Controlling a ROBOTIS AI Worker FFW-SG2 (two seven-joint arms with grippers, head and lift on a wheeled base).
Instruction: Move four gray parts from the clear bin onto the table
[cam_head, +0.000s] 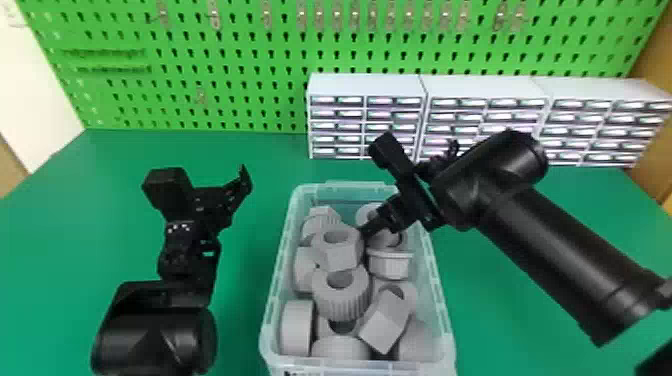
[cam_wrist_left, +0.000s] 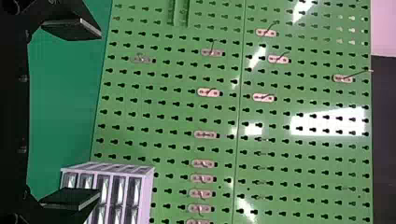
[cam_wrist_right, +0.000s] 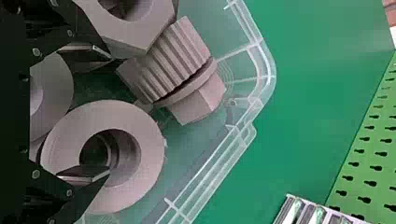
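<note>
"Two poses you're commanding?"

"Your right gripper is slanting into the clear bin, fingers standing apart among the gray parts. Your left gripper is hovering left of it, fingers standing apart."

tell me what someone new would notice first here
Probably the clear bin, heaped with chunky gray parts, low in the middle of the head view on the green table. Next, the black right gripper, open among those parts toward the bin's far end. Behind, a bright green pegboard spans the back, with drawer cabinets before its right half.
</note>
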